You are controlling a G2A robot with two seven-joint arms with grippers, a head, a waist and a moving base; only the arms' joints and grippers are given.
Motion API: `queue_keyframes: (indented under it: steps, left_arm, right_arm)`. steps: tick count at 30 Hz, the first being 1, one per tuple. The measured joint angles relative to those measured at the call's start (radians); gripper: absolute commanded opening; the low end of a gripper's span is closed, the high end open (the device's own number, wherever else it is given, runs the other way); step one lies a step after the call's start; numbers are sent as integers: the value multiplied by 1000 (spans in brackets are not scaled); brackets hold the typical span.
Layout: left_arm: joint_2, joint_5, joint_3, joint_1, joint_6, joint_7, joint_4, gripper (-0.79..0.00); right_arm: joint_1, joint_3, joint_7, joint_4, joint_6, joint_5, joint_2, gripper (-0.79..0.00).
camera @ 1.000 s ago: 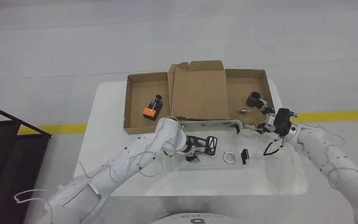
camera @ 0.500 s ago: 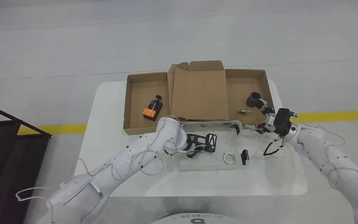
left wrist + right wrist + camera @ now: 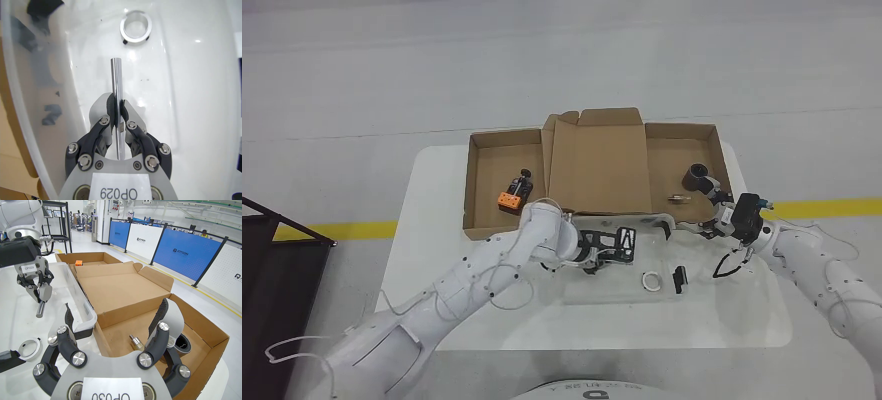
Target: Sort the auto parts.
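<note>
My left gripper is shut on a shiny metal rod, held above the floor of the clear plastic tray. In the top view this gripper is near the tray's far side by the cardboard box. A silver ring lies in the tray and a black part sits on its right edge. My right gripper hangs open and empty over the tray's corner and the box's right compartment, which holds a small stud and a dark bushing. An orange part lies in the left compartment.
The box's middle section is covered by a closed flap. The tray's raised rim runs along the box's front wall. White table lies left of the tray and in front of it.
My left gripper has moved a little toward the box side and to the right, and has closed on the rod. The right arm has kept still.
</note>
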Motion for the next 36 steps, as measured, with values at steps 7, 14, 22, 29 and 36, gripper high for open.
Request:
queue_keyframes:
  steps: [7,14,22,29,36]
  left_arm:
    - [42,-22,-117,58,45,9,-154,-785]
    - [98,-25,-280,160,49,-11,-356,-785]
    - [138,31,-431,250,104,-16,-431,-785]
    - [155,106,-543,256,207,-15,-357,-785]
    - [157,9,-620,188,286,-108,-164,-785]
  right_arm:
    - [0,0,0,0,0,0,0,0]
    - [0,0,0,0,0,0,0,0]
    - [0,0,0,0,0,0,0,0]
    - [0,0,0,0,0,0,0,0]
    - [0,0,0,0,0,0,0,0]
